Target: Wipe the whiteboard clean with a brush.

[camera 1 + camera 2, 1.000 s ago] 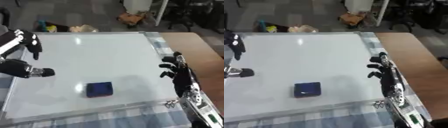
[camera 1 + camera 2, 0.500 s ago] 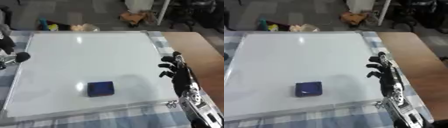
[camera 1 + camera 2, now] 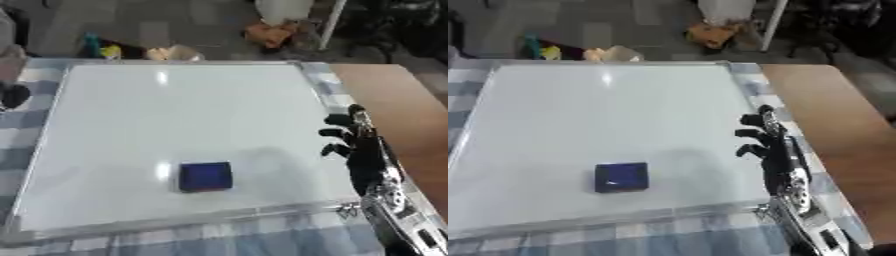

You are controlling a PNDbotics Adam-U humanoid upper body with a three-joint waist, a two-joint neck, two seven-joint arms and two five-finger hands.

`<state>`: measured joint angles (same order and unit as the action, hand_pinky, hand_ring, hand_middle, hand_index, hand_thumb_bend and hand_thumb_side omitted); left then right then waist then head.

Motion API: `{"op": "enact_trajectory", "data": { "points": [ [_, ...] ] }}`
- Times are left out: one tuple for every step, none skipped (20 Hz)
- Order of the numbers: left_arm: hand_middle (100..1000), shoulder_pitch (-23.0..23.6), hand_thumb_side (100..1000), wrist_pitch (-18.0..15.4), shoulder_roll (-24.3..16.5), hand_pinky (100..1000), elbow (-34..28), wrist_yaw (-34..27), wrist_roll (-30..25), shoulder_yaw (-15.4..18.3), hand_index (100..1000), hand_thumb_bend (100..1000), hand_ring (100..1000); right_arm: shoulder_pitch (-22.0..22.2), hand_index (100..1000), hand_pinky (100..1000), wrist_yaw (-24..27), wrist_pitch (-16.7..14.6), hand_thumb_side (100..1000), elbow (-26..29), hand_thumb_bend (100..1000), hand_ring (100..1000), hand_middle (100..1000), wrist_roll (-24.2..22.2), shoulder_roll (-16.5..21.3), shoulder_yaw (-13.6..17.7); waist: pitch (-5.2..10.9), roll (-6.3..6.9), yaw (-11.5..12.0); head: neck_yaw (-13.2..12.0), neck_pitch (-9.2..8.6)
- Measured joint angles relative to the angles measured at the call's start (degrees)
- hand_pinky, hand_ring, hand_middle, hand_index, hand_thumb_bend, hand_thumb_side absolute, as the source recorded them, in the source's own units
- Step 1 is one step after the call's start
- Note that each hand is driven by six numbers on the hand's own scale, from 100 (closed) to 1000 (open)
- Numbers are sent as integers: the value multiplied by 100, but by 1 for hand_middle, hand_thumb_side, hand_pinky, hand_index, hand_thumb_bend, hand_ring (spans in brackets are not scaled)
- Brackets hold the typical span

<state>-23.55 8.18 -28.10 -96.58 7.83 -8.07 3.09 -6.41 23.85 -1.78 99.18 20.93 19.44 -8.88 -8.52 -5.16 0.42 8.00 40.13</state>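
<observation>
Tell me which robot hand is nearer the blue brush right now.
The right robot hand, at the whiteboard's right edge, is nearer the blue brush. Only a dark bit of the left arm shows, at the far left edge.

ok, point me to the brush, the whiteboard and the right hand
brush (image 3: 206, 176), left eye view, middle of its blue top.
whiteboard (image 3: 184, 105), left eye view, bare white surface above the brush.
right hand (image 3: 773, 150), right eye view, back of the palm.
</observation>
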Motion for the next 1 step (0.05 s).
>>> {"op": "enact_trajectory", "data": {
  "points": [
    [486,11,573,-4,8,588,1,-22,37,0,317,794,501,-7,652,348,-1,1,819,0,100,615,648,-1,0,-1,-3,0,3,-14,-1]
  ]
}}
